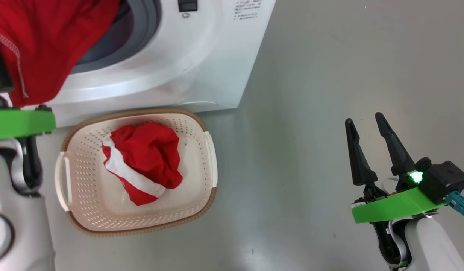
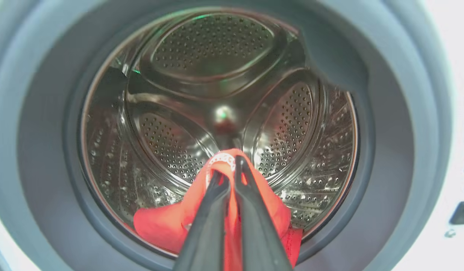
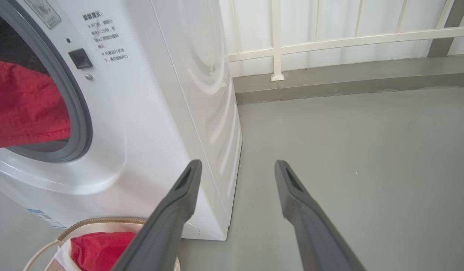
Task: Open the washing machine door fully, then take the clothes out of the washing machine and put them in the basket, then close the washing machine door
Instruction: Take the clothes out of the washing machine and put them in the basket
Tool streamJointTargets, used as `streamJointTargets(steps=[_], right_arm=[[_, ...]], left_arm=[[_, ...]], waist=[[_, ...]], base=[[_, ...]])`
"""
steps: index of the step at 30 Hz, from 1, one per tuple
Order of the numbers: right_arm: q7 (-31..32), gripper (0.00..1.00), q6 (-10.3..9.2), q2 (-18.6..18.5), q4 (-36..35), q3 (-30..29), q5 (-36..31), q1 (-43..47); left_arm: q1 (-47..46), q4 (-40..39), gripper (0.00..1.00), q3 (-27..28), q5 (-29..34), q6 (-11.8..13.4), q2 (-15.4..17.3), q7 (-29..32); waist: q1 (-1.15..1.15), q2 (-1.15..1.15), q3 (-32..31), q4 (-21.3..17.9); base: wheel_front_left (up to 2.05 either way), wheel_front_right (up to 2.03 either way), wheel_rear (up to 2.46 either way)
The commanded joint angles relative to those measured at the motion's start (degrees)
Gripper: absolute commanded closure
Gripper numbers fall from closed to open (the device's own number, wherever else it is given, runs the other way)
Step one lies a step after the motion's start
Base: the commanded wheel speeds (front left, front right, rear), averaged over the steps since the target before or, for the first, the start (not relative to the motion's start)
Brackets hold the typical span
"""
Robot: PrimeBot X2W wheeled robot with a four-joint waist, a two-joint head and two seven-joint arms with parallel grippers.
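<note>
- Washing machine point(image 1: 179, 56), white, spans 10 to 12 o'clock in the head view.
- Basket point(image 1: 85, 195) stands on the grey floor point(image 1: 311, 113) just in front of it, at 8 o'clock.
- Striped red garment point(image 1: 145, 158) lies inside the basket.
- Second red garment point(image 2: 160, 226) hangs at the drum point(image 2: 217, 56) mouth, at 6 o'clock in the left wrist view, pinched in the left gripper point(image 2: 228, 167).
- Right gripper point(image 1: 363, 118), at 4 o'clock, has its fingers spread apart.

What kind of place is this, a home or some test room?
Probably a laundry corner in a plain test room, though I cannot be sure. A white front-loading washing machine stands on a bare grey floor, a basket sits before it, and a white railed wall lies beyond.
</note>
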Motion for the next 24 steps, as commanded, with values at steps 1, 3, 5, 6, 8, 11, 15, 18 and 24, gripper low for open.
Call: streamJointTargets(steps=[1,3,5,6,8,11,15,18,24], right_arm=[[-0.37,0.0,0.42,-0.38,-1.17,0.81,-1.07,1.4],[-0.37,0.0,0.42,-0.38,-1.16,0.76,-1.09,1.5],[-0.37,0.0,0.42,-0.38,-1.16,0.69,-1.14,1.66],[-0.37,0.0,0.42,-0.38,-1.15,0.66,-1.17,1.75],[-0.37,0.0,0.42,-0.38,-1.17,0.56,-1.2,1.92],[-0.37,0.0,0.42,-0.38,-1.22,0.43,-1.27,2.17],[-0.37,0.0,0.42,-0.38,-1.24,0.35,-1.33,2.33],[-0.37,0.0,0.42,-0.38,-1.29,0.38,-1.35,2.28],[-0.37,0.0,0.42,-0.38,-1.38,0.39,-1.34,2.0]], left_arm=[[2.76,-5.25,1.0,1.94,0.81,-0.3,1.06,-0.3],[3.87,-7.59,1.0,2.16,0.98,-0.42,0.61,-0.3],[5.76,-12.21,1.0,2.67,0.97,-0.61,-0.2,-0.3],[6.68,-14.4,1.0,2.68,1.05,-0.68,-0.49,-0.3],[8.45,-18.69,1.0,2.46,0.93,-0.79,-1.06,-0.3],[10.9,-24.35,1.0,1.95,0.5,-0.86,-1.75,-0.3],[12.72,-31.2,1.0,0.9,-0.2,-0.89,-2.21,-0.3],[13.4,-36.04,1.0,0.66,-0.45,-0.9,-2.44,-0.3],[14.69,-38.94,1.0,-1.17,0.15,-0.9,-2.65,-0.3]], waist=[[0.0,0.0,-1.05,0.76],[0.0,0.0,-1.21,0.87],[0.0,0.0,-1.51,1.07],[0.0,0.0,-1.65,1.17],[0.0,0.0,-1.86,1.35],[0.0,0.0,-2.07,1.61],[0.0,0.0,-2.04,1.84],[0.0,0.0,-1.86,1.85],[0.0,0.0,-1.18,1.88]], base=[[0.0,0.0,0.0],[0.0,0.0,0.0],[0.0,0.0,0.0],[0.0,0.0,0.0],[0.0,0.0,0.0],[0.0,0.0,0.0],[0.0,0.0,0.0],[0.0,0.0,0.0],[0.0,0.0,0.0]])
